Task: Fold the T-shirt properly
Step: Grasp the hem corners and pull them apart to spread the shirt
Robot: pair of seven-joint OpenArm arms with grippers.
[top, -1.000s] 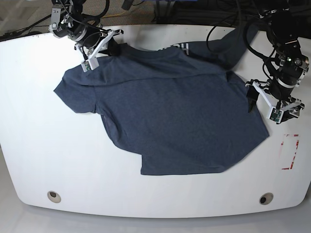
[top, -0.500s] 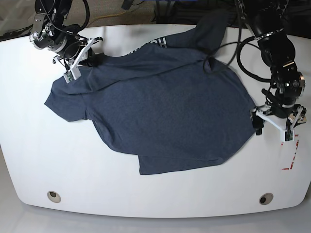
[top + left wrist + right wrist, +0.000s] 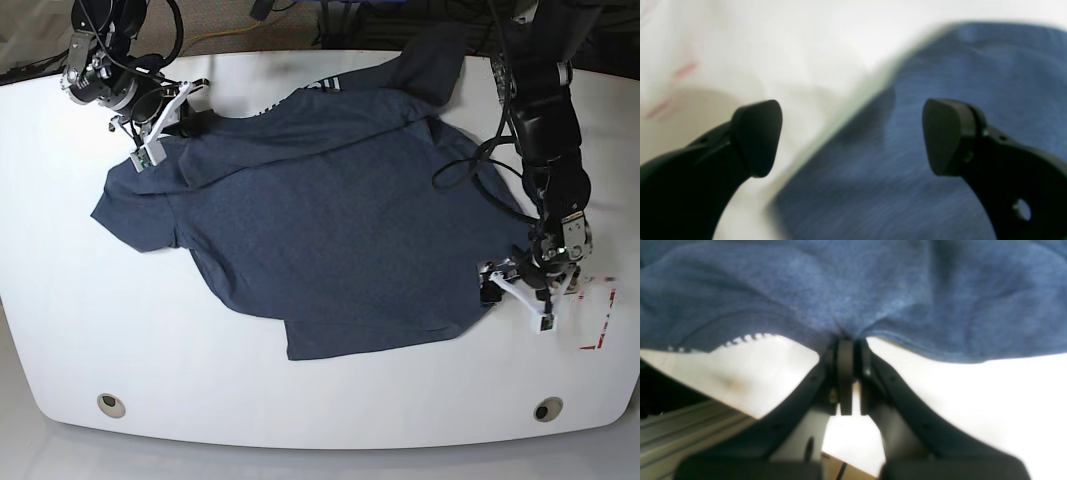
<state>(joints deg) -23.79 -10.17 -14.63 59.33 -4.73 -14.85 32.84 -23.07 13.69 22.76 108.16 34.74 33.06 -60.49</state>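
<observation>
The tee [image 3: 330, 230] lies rumpled and crooked across the table [image 3: 60, 330], so this looks like spreading, not folding. The right gripper [image 3: 165, 125] pinches its shoulder edge; the left gripper [image 3: 515, 300] hovers wide apart over its hem corner and should close there next.

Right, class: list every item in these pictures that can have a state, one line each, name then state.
T-shirt: spread unfolded and rumpled on the table, one edge pinched.
Right gripper: shut on the T-shirt's edge.
Left gripper: open, jaws wide, straddling the T-shirt's edge, holding nothing.
Table: white, carrying the T-shirt.
</observation>
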